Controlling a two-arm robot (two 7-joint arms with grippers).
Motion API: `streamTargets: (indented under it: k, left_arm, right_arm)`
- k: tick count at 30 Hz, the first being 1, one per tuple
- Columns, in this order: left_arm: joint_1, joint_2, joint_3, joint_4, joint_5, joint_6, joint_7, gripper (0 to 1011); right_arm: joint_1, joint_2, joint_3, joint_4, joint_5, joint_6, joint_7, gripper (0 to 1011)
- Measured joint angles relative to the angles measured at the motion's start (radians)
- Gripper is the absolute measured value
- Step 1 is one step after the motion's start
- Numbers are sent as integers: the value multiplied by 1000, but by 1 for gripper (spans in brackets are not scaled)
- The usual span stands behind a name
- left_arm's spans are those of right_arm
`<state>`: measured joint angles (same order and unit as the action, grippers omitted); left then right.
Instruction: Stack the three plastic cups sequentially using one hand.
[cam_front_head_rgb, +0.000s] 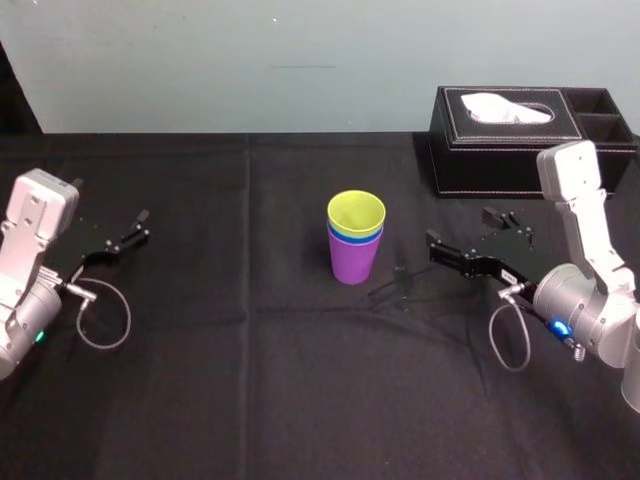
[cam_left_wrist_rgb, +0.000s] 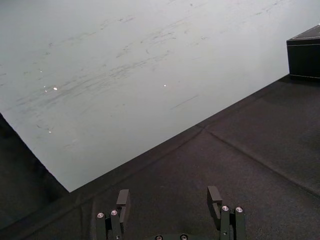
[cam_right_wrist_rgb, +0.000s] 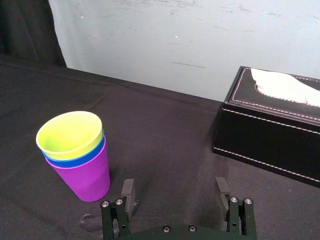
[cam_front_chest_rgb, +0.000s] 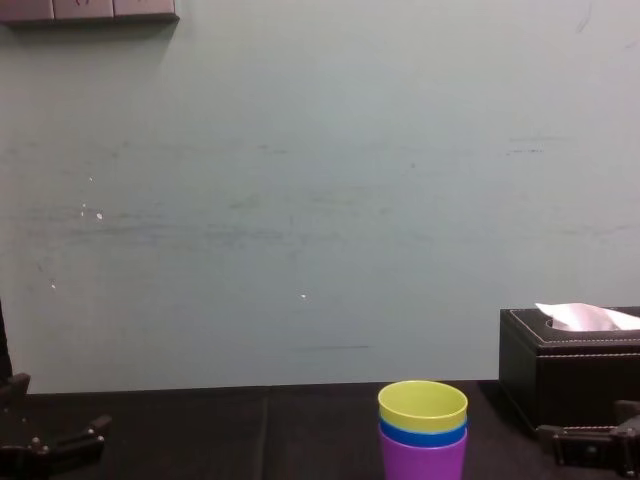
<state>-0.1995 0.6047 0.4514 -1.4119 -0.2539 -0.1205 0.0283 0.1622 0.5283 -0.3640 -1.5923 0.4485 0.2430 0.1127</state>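
The three plastic cups stand nested in one upright stack at the middle of the black table: the purple cup (cam_front_head_rgb: 354, 262) at the bottom, the blue cup (cam_front_head_rgb: 355, 237) showing as a rim, the yellow-green cup (cam_front_head_rgb: 356, 211) on top. In the right wrist view the same stack (cam_right_wrist_rgb: 82, 167) stands apart from the fingers. My right gripper (cam_front_head_rgb: 462, 232) hovers to the right of the stack, open and holding nothing (cam_right_wrist_rgb: 175, 189). My left gripper (cam_front_head_rgb: 135, 228) rests far to the left, open and holding nothing (cam_left_wrist_rgb: 168, 197).
A black leather tissue box (cam_front_head_rgb: 505, 140) with a white tissue sits at the back right, behind the right arm. A pale wall runs along the table's far edge. Black cloth (cam_front_head_rgb: 250, 380) covers the table.
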Motion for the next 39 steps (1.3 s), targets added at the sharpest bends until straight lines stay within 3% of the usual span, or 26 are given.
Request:
streamTargets:
  k: [39]
  left_arm:
    - [0, 0, 0, 0, 0, 0, 0, 1011]
  right_arm:
    - [4, 4, -2, -3, 4, 1, 2, 1004]
